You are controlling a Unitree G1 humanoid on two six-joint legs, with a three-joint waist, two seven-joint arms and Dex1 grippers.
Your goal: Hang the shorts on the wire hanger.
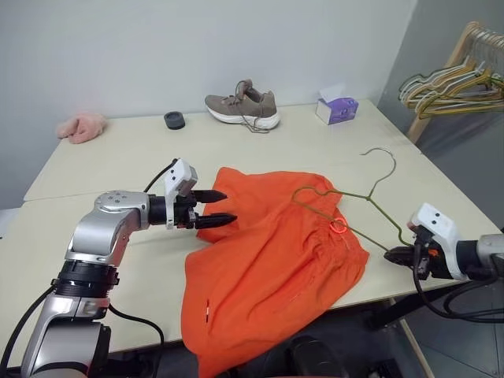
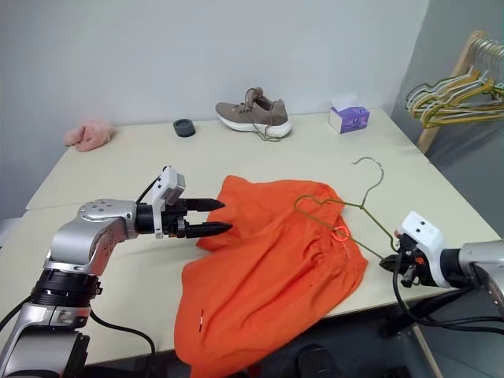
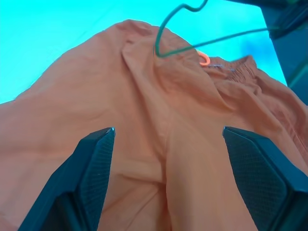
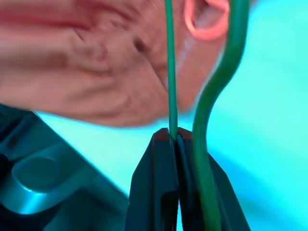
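Right gripper is clamped tight on the wire hanger at its corner by the table's near right edge. Left gripper hovers fingers spread wide, empty, at the shorts' left edge. Shorts sprawl mid-table, one end drooping over the front edge, the hanger's far end resting on them beside the drawstring loop. Shoe sits at the back.
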